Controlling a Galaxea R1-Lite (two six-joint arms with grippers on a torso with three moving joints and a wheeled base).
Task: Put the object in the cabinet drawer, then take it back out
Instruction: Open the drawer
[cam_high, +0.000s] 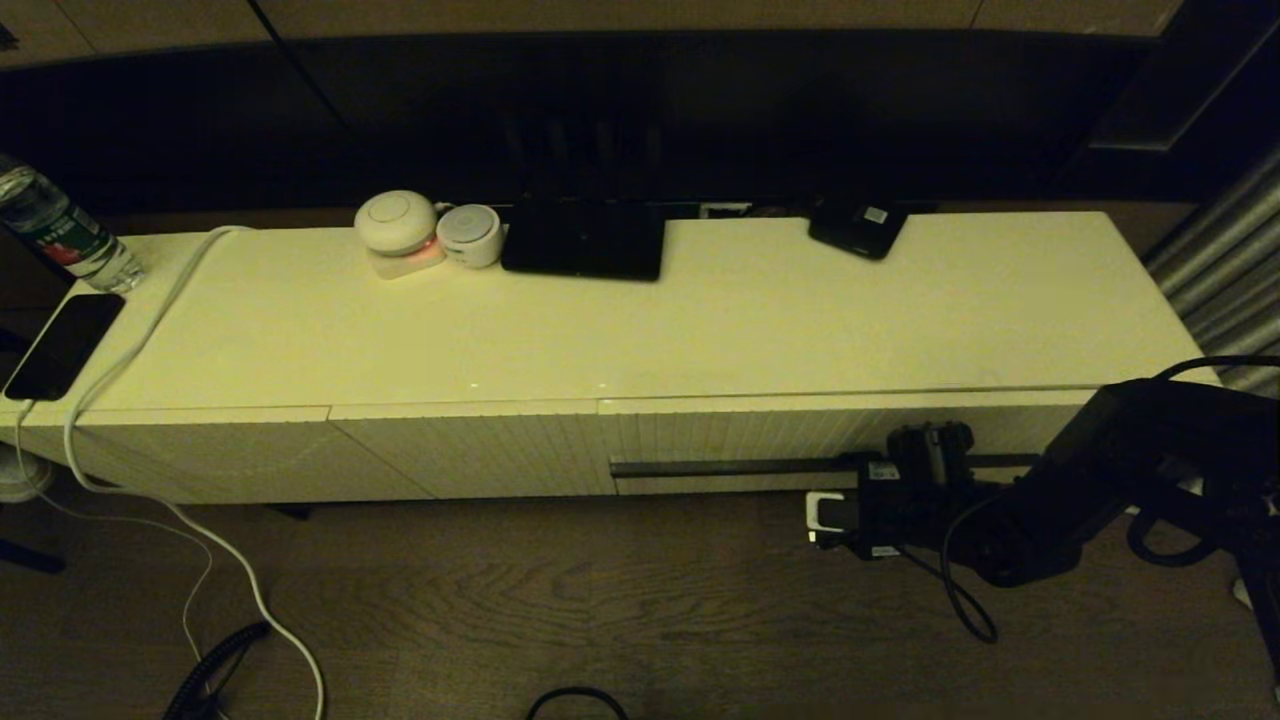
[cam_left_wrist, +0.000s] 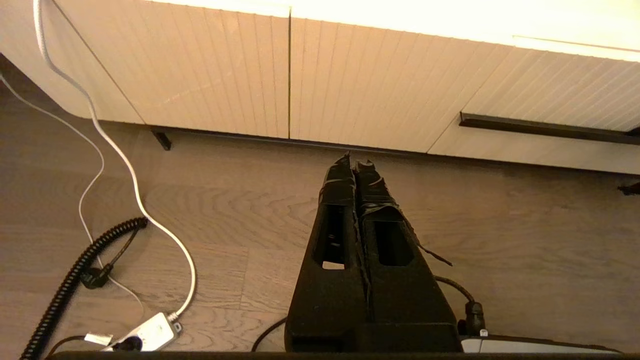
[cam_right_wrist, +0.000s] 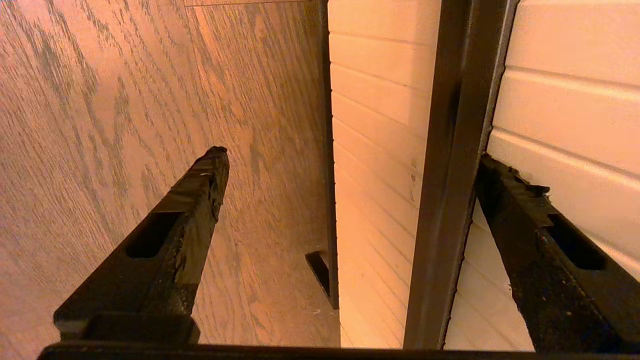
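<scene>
The cabinet (cam_high: 640, 320) is a long cream-white sideboard. Its cabinet drawer (cam_high: 800, 430) at the right looks closed, and a dark handle slot (cam_high: 740, 467) runs along it. My right gripper (cam_high: 928, 445) is at that slot, open and empty. In the right wrist view the handle slot (cam_right_wrist: 450, 175) passes between its fingers. One finger (cam_right_wrist: 520, 210) lies against the ribbed drawer front (cam_right_wrist: 565, 115); the other (cam_right_wrist: 200, 190) hangs over the floor. My left gripper (cam_left_wrist: 354, 167) is shut and empty above the floor, before the handleless panels (cam_left_wrist: 225, 70). I cannot tell which thing is the object.
On the cabinet top stand two round white devices (cam_high: 397, 222), a black box (cam_high: 583, 240), a small black device (cam_high: 858, 230), a water bottle (cam_high: 60, 235) and a phone (cam_high: 65, 345). A white cable (cam_high: 150, 330) trails to the floor beside a coiled black cord (cam_left_wrist: 75, 275).
</scene>
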